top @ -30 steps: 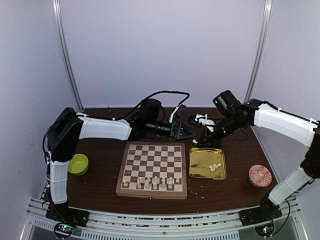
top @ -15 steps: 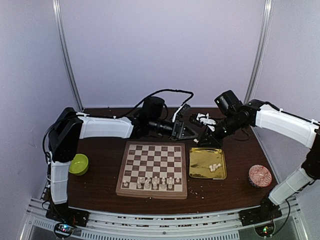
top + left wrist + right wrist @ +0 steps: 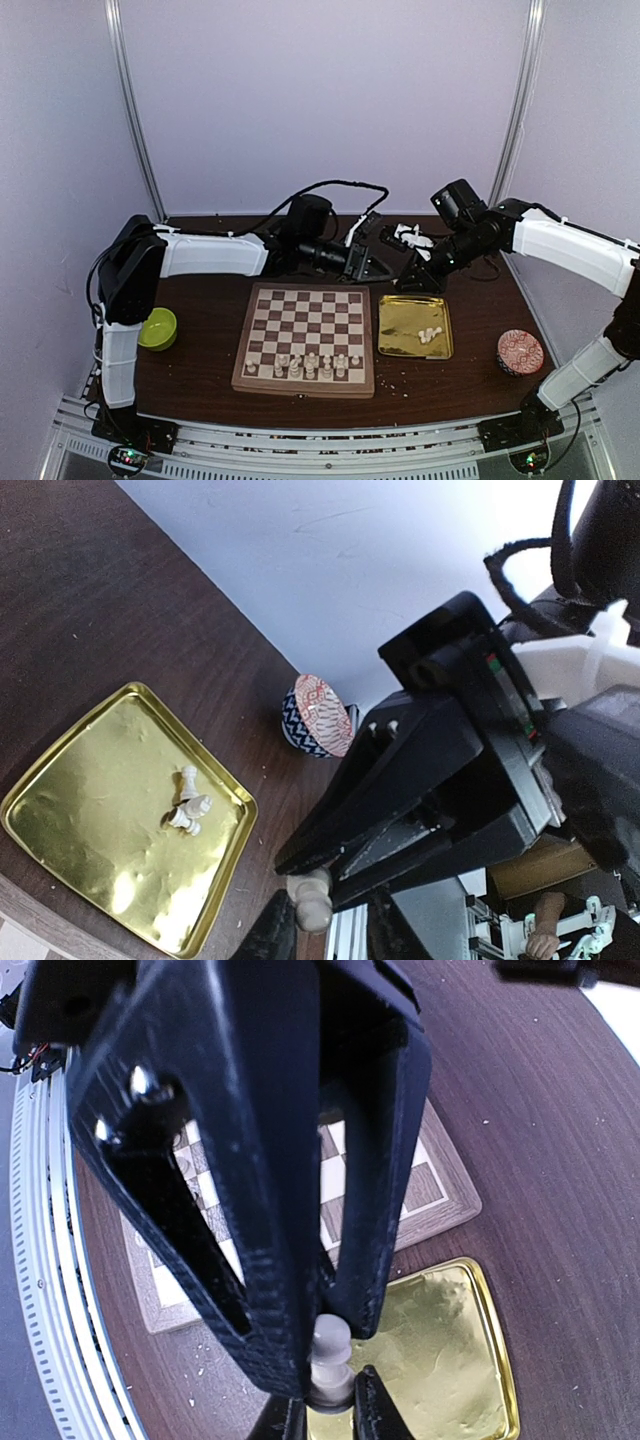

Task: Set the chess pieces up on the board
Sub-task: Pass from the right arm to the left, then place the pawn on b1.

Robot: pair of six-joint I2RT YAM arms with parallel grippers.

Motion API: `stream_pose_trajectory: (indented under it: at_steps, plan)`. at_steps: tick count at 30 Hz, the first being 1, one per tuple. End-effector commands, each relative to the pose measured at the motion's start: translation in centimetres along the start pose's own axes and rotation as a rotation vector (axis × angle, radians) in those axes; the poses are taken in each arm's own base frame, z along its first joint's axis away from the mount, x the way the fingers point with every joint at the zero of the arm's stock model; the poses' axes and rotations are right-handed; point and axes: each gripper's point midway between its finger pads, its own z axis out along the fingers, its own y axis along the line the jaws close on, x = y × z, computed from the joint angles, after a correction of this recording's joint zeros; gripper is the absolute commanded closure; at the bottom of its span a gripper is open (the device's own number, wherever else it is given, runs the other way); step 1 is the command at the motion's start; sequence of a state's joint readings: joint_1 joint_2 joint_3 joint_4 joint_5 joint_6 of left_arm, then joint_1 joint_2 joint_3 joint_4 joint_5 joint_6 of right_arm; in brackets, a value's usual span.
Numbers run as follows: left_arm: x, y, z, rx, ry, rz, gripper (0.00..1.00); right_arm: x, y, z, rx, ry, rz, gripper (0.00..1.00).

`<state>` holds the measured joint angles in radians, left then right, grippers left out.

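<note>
My right gripper (image 3: 328,1352) hangs over the back edge of the gold tray (image 3: 400,345), shut on the base of a cream chess piece (image 3: 330,1365). My left gripper (image 3: 325,935) reaches in from the left. Its two fingertips (image 3: 375,1405) flank the head of that piece (image 3: 312,905), with a thin gap on one side. In the top view both grippers (image 3: 392,277) meet tip to tip and hide the piece. The board (image 3: 305,310) lies in front, with several cream pieces (image 3: 300,368) in its near rows. Three more pieces (image 3: 188,805) lie in the tray.
A red-patterned bowl (image 3: 520,352) stands right of the tray and a green bowl (image 3: 156,328) left of the board. White camera mounts and black cables are on the arms. Crumbs dot the table in front of the tray.
My left gripper has barely moved, and its jaws have narrowed around the held piece. The right arm has hardly moved.
</note>
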<state>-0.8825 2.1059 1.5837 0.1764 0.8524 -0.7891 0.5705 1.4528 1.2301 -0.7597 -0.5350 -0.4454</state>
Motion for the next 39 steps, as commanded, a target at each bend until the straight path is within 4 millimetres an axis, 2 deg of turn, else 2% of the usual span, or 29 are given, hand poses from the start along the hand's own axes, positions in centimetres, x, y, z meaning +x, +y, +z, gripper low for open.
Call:
stream_pose_trajectory:
  at_steps: [1,15,21,24,27,30,36,39]
  plan:
    - [0.1,-0.8,1.0,0.038,0.021,0.037,0.77,-0.7,-0.5,-0.9,0.040,-0.040,-0.008,0.91]
    - [0.1,-1.3,1.3,0.065,0.040,0.052,0.91,-0.5,-0.5,-0.6,0.028,-0.026,-0.007,0.87]
    - [-0.4,-1.2,-0.2,-0.015,0.043,0.131,0.96,-0.3,-0.4,-0.7,0.028,-0.020,-0.010,0.81]
    - [-1.0,-0.5,-2.4,-0.116,0.045,0.163,0.97,-0.4,-0.6,-1.2,0.039,-0.033,-0.002,0.76]
    - [-1.7,0.2,-5.6,-0.229,0.034,0.201,0.97,-0.3,-0.8,-1.4,0.032,-0.045,0.013,0.74]
    - [-1.4,0.2,-9.0,-0.352,0.064,0.265,0.97,0.0,-1.1,-1.4,0.028,-0.041,0.026,0.73]
    - [3.2,1.4,-15.6,-0.663,0.244,0.352,0.97,0.3,-1.3,-1.1,0.021,-0.032,0.032,0.72]
    - [5.7,1.2,-19.1,-0.786,0.304,0.374,0.97,0.6,-1.4,-0.9,0.021,-0.023,0.033,0.72]
